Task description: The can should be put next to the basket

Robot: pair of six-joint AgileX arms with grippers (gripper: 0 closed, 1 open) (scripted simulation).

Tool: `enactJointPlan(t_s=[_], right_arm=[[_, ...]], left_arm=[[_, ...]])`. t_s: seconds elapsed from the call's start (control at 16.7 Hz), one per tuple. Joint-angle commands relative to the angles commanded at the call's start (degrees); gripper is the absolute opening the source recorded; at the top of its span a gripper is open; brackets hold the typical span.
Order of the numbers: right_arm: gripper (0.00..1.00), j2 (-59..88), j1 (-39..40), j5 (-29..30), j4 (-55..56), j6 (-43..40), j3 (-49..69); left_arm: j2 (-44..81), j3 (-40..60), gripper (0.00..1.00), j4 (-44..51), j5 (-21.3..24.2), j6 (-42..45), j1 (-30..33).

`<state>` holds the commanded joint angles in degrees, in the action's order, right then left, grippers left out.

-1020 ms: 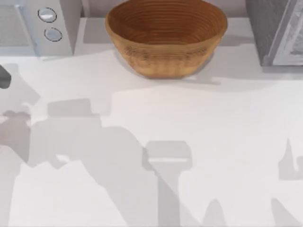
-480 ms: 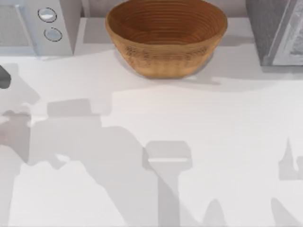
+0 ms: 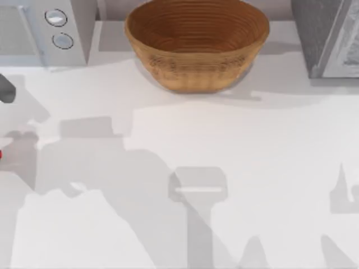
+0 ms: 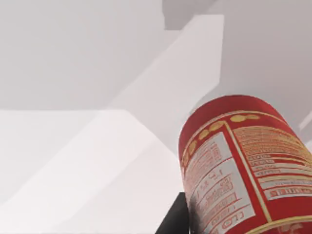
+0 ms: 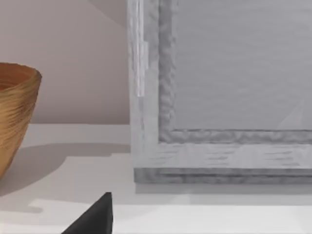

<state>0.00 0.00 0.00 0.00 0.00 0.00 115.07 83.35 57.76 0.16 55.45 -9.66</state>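
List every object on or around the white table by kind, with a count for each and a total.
Round light-brown wicker basket: 1
Red and yellow drink can with printed label: 1
Grey box-shaped appliance with two round knobs: 1
Grey framed cabinet-like unit: 1
Total: 4

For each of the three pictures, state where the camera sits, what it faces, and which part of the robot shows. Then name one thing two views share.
Top view: above the table, looking down at the basket; a dark arm part at the left edge.
Left wrist view: on the left arm, close to the can.
Right wrist view: on the right arm, facing a grey appliance; a dark finger.
Shared: the basket, top and right wrist.
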Motion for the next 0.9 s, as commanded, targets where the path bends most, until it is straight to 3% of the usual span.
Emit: enactJointPlan(t_s=[0.36, 0.9], right_arm=[[1.0, 0.0, 0.0, 0.0, 0.0, 0.0, 0.0], [1.0, 0.0, 0.0, 0.0, 0.0, 0.0, 0.0]], left_arm=[[1.12, 5.94, 0.0, 0.97, 0.03, -18.63, 8.95], [6.43, 13.22, 0.0, 6.88, -0.33, -68.03, 30.35]])
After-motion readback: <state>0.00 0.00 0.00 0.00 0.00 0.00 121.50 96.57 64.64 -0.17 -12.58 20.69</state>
